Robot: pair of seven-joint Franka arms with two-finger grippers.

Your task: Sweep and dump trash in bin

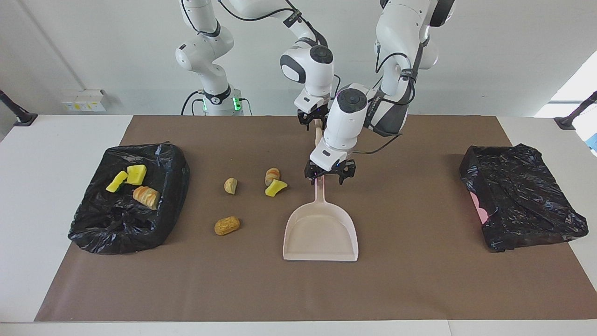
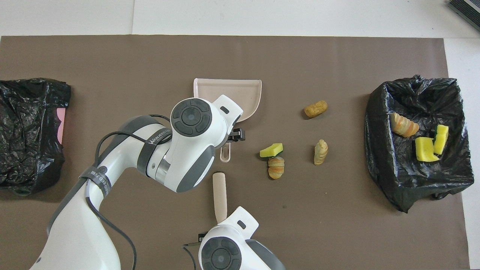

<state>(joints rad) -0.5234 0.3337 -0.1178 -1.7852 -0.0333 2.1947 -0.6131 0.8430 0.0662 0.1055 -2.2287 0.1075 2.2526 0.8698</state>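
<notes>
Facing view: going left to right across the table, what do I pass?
Black-lined bin holding yellow sponge pieces and a bread chunk → round tan bread lump → small pale bread chunk → yellow sponge wedge → beige plastic dustpan → crumpled black bag over a pink bin.

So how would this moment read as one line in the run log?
left tool: open over dustpan handle | right tool: on brush | loose trash: four pieces | bin: three pieces
</notes>
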